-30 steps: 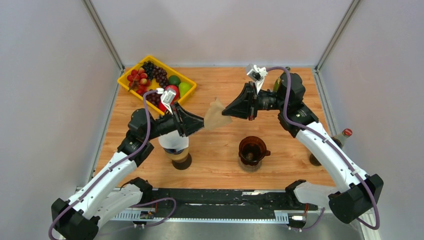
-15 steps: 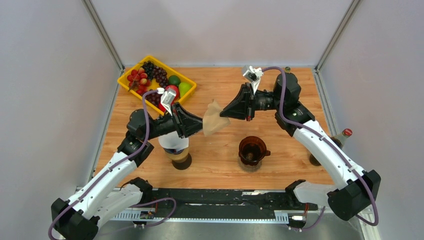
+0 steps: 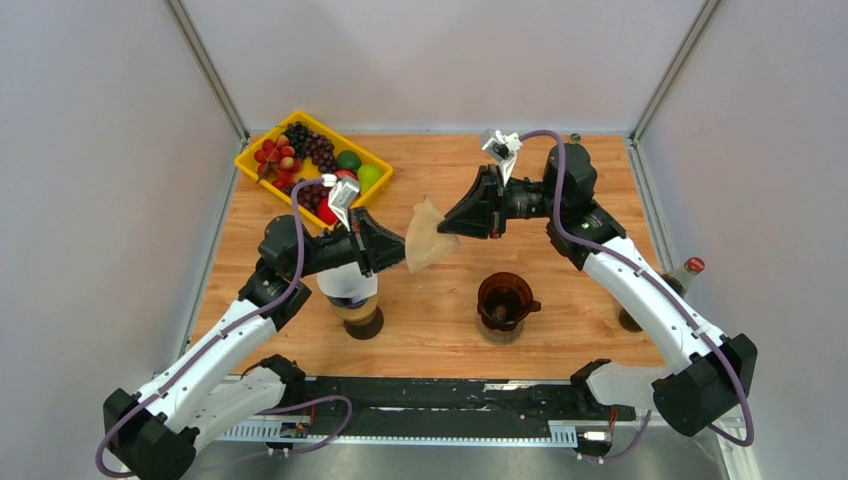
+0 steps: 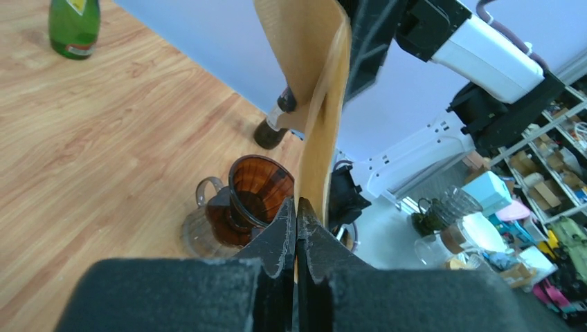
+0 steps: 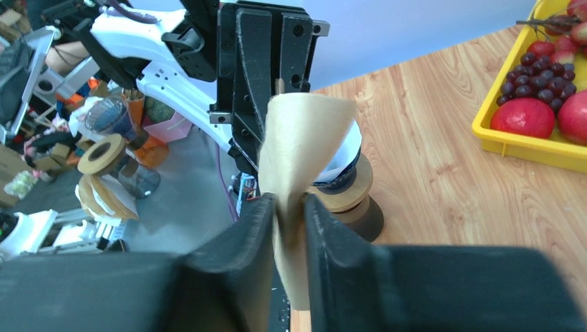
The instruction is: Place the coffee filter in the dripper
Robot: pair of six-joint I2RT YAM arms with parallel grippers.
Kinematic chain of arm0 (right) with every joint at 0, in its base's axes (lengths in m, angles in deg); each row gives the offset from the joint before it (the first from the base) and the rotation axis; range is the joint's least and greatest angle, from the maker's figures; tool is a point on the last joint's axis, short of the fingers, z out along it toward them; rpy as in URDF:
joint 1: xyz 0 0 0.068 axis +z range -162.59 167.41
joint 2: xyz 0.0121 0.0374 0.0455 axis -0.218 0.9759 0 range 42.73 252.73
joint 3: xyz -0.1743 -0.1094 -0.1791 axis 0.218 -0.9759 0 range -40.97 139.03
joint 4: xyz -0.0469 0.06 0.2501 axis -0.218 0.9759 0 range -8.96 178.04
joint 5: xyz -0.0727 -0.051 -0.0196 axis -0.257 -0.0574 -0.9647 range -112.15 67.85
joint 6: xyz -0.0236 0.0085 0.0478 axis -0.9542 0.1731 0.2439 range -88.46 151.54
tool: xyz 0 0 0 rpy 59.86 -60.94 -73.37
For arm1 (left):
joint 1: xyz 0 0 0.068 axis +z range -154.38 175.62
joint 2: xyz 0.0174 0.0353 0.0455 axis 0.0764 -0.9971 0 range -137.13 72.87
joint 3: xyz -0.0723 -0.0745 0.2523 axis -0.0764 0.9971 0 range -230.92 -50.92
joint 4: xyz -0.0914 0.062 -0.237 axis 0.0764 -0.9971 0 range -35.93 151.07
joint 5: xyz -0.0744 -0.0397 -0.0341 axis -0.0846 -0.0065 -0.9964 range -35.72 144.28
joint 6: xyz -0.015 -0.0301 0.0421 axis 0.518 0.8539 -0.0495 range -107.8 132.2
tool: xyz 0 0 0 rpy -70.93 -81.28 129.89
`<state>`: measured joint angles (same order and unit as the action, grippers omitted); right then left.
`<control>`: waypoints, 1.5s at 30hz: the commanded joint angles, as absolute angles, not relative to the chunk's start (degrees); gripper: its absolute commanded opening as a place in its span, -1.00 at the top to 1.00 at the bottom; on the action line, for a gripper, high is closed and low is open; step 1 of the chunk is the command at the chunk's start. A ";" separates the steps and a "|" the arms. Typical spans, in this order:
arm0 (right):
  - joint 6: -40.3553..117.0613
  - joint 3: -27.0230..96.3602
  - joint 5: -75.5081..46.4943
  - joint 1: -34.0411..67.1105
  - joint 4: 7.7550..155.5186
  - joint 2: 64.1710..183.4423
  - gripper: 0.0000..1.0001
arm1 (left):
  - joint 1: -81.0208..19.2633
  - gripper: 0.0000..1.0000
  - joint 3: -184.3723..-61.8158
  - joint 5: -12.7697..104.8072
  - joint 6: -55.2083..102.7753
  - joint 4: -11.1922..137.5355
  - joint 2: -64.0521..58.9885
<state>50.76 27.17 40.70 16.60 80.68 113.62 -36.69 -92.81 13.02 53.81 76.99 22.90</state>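
Observation:
The tan paper coffee filter [image 3: 428, 235] hangs in the air between my two grippers, above the table's middle. My left gripper [image 3: 400, 250] meets it from the left, and in the left wrist view its jaws [image 4: 296, 204] are shut on the filter's lower edge [image 4: 308, 55]. My right gripper [image 3: 443, 225] meets it from the right. In the right wrist view that gripper [image 5: 291, 200] has its jaws slightly apart, with the filter [image 5: 304, 131] loose between them. The brown glass dripper [image 3: 503, 297] stands empty on the table, below and to the right of the filter [image 4: 256, 190].
A yellow tray [image 3: 243, 160] of fruit sits at the back left. A white cup on a dark stand [image 3: 350, 290] is under the left arm. A bottle [image 3: 687, 268] stands at the right edge, and a green bottle [image 4: 73, 24] at the far side.
The left gripper has closed onto the filter. The right gripper's jaws have parted a little. The filter and right gripper have drifted slightly left.

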 commanded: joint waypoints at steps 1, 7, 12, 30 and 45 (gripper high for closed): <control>51.16 29.44 37.77 16.94 78.27 112.94 0.25 | -37.17 1.00 -97.07 17.05 50.35 73.45 22.88; 53.73 28.39 20.58 16.95 79.44 110.25 -0.94 | -37.97 1.00 -103.65 32.43 42.60 57.48 21.41; 53.45 28.61 -0.82 17.49 86.56 108.39 -0.99 | -39.88 1.00 -107.30 46.95 39.58 49.79 17.86; 58.36 39.16 -15.73 27.81 97.17 123.59 -0.93 | -50.12 1.00 -120.56 69.10 34.49 37.08 4.48; 59.21 41.06 -19.71 30.30 99.26 127.35 -0.90 | -50.26 1.00 -120.88 70.31 35.48 36.69 3.60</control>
